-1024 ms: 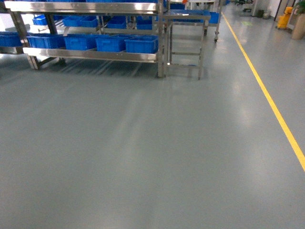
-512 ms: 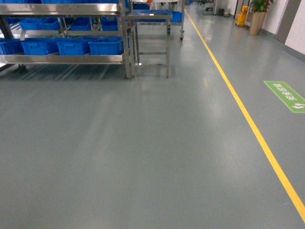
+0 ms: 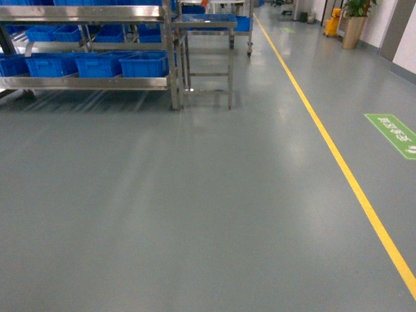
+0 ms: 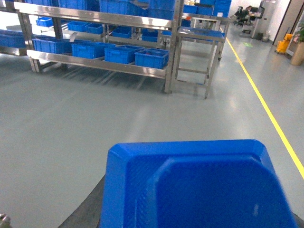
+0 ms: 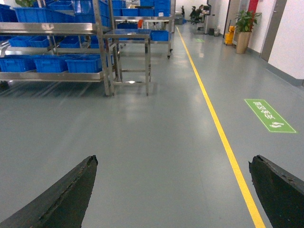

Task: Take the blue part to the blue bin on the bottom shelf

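The blue part (image 4: pixel 199 190) fills the lower half of the left wrist view, and my left gripper (image 4: pixel 197 221) is shut on it; one dark finger (image 4: pixel 88 211) shows at its left edge. Far ahead, several blue bins (image 4: pixel 152 58) stand in a row on the bottom shelf (image 4: pixel 95 64) of a steel rack. In the head view the same blue bins (image 3: pixel 144 64) and bottom shelf (image 3: pixel 84 82) sit at the upper left, with neither gripper in sight. My right gripper (image 5: pixel 173 164) hangs open over bare floor, nothing between its fingers (image 5: pixel 71 190).
A small steel table (image 3: pixel 207 25) stands against the rack's right end. A yellow floor line (image 3: pixel 338 162) runs down the aisle on the right, with a green floor sign (image 3: pixel 395 133) beyond it. A potted plant (image 3: pixel 354 19) stands far back. Grey floor lies between me and the rack.
The head view has swung right: the rack and table slid left in the frame, and the green floor sign came into view. In the last half second the scene shifted only slightly.
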Controlling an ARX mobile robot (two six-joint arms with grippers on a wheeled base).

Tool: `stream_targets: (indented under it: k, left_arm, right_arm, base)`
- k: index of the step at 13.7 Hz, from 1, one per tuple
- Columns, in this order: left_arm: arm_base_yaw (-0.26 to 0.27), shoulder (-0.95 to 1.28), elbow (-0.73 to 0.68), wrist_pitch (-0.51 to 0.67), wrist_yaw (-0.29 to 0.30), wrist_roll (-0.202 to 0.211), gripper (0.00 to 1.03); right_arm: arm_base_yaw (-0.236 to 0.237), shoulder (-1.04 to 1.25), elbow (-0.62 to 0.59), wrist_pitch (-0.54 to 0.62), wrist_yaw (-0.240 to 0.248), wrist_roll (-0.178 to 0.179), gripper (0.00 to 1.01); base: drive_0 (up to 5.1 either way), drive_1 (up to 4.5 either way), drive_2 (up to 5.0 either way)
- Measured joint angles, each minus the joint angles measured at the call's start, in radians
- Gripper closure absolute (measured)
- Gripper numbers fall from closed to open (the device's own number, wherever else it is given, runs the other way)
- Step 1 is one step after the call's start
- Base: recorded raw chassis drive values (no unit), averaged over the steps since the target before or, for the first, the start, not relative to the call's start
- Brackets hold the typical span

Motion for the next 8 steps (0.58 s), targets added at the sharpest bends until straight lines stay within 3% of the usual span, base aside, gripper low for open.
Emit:
stream_targets:
  k: [8]
  left_arm:
    - [0.0, 0.002, 0.0, 0.0, 0.0, 0.0, 0.59]
  right_arm:
    - [0.0, 0.0, 0.0, -0.001, 0.0, 0.0, 0.03]
  base:
    - [0.0, 4.28, -4.3]
